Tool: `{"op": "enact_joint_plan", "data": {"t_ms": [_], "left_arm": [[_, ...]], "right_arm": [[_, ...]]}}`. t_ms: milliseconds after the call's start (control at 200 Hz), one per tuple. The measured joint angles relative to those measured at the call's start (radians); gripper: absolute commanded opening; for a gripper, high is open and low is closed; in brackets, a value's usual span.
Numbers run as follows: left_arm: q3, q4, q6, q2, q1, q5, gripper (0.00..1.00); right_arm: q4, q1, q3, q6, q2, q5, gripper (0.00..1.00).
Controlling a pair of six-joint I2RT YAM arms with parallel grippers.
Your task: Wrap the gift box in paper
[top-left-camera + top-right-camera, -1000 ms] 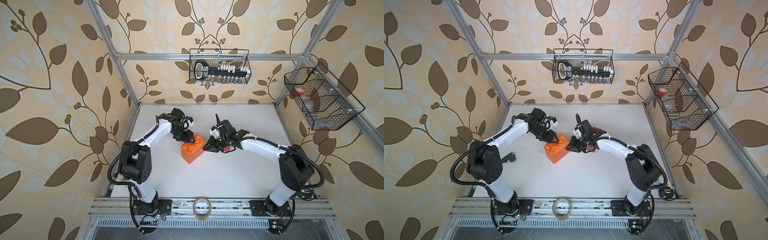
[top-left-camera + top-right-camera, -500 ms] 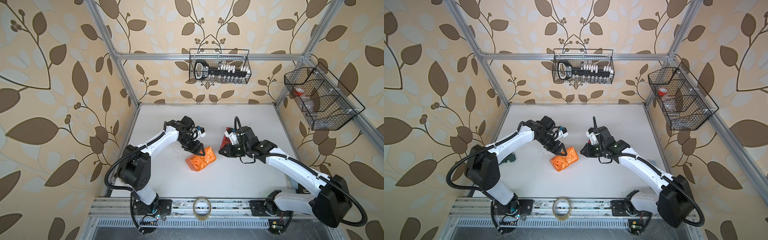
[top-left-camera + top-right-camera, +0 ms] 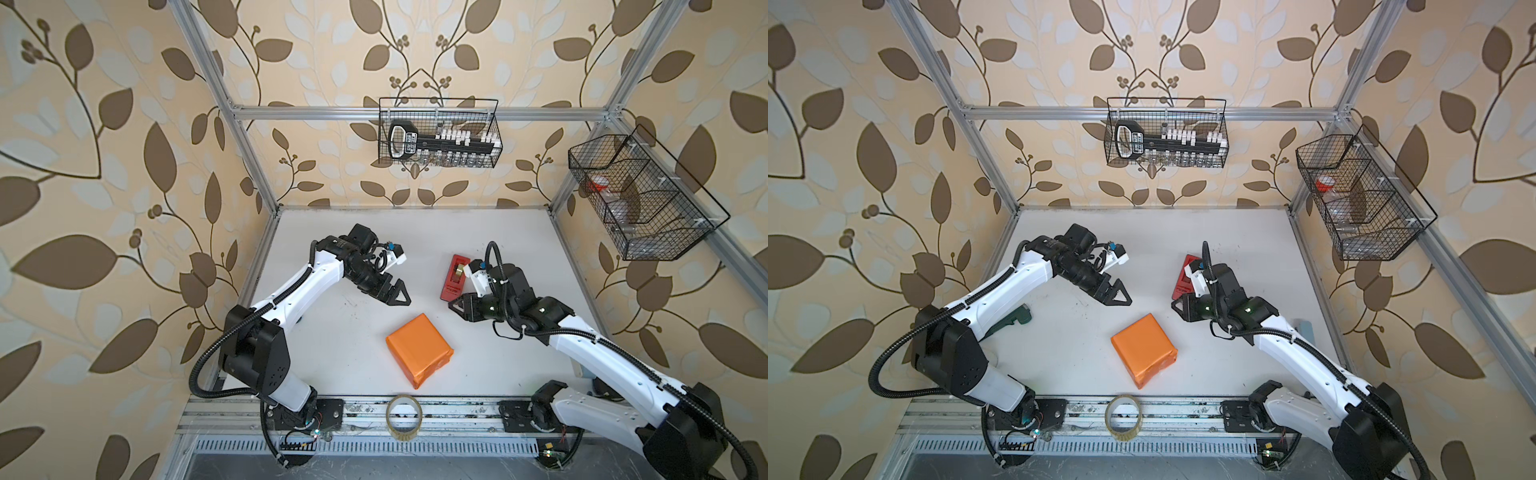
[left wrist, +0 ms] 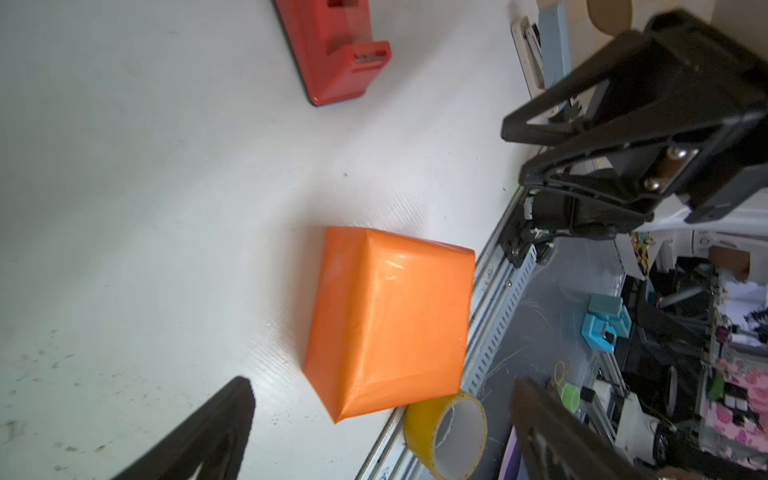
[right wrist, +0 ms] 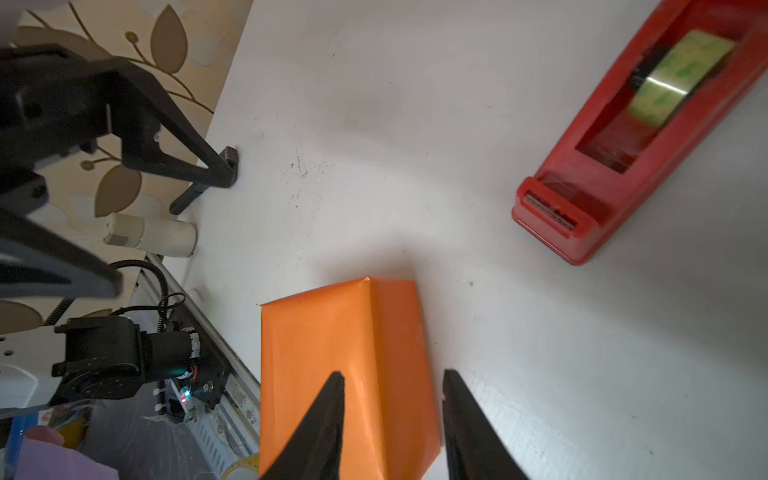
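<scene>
The left gripper [image 3: 398,294] stood wide open above the white table [image 3: 332,249], just left of centre in both top views. Its fingers [image 4: 224,419] were far apart in the left wrist view, gripping and touching nothing. The right gripper [image 3: 457,307], right of centre, was parted by a moderate gap. Its fingers [image 5: 328,415] were empty too, clear of everything.

The paper [image 3: 419,350] lay low in the centre, below and between the two grippers and apart from both, near the front rail. It covered every visible face of the gift box, so none of the box's own surface showed.

Counted: two grippers, one orange parcel, one red tape dispenser [image 3: 456,277] just above the right gripper, one loose tape roll [image 3: 404,417] on the rail at bottom centre, and two wire baskets [image 3: 440,133] [image 3: 640,199] on the walls.
</scene>
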Motion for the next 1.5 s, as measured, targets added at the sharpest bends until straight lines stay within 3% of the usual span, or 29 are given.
{"op": "enact_joint_plan", "data": {"t_ms": [205,360,445,565,705,915,1065,1260,1500], "left_arm": [[-0.015,0.105,-0.022,-0.033,0.217,-0.129,0.99],[-0.073,0.172,-0.019,-0.069,0.28,-0.224,0.99],[-0.114,0.208,-0.025,-0.094,0.308,-0.244,0.99],[-0.135,0.235,-0.033,-0.1,0.345,-0.263,0.99],[-0.138,0.254,-0.04,-0.1,0.357,-0.287,0.99],[-0.142,0.264,-0.04,-0.105,0.36,-0.304,0.99],[-0.157,0.275,-0.031,-0.112,0.369,-0.31,0.99],[-0.193,0.312,0.004,-0.117,0.375,-0.312,0.99],[-0.376,0.552,0.023,-0.142,0.375,-0.339,0.99]], "right_arm": [[0.053,-0.059,-0.048,-0.071,-0.086,0.098,0.62],[0.095,-0.008,-0.087,-0.203,-0.138,0.087,0.69],[0.108,0.1,-0.165,-0.37,-0.224,0.052,0.79],[0.099,0.272,-0.216,-0.67,-0.278,0.019,0.81],[0.13,0.408,-0.216,-0.965,-0.198,0.021,0.81],[0.196,0.502,-0.214,-1.246,-0.013,0.055,0.81],[0.269,0.508,-0.195,-1.346,0.136,0.111,0.79],[0.423,0.483,-0.107,-1.38,0.338,0.205,0.75],[0.515,0.369,0.032,-1.358,0.464,0.246,0.77]]}}
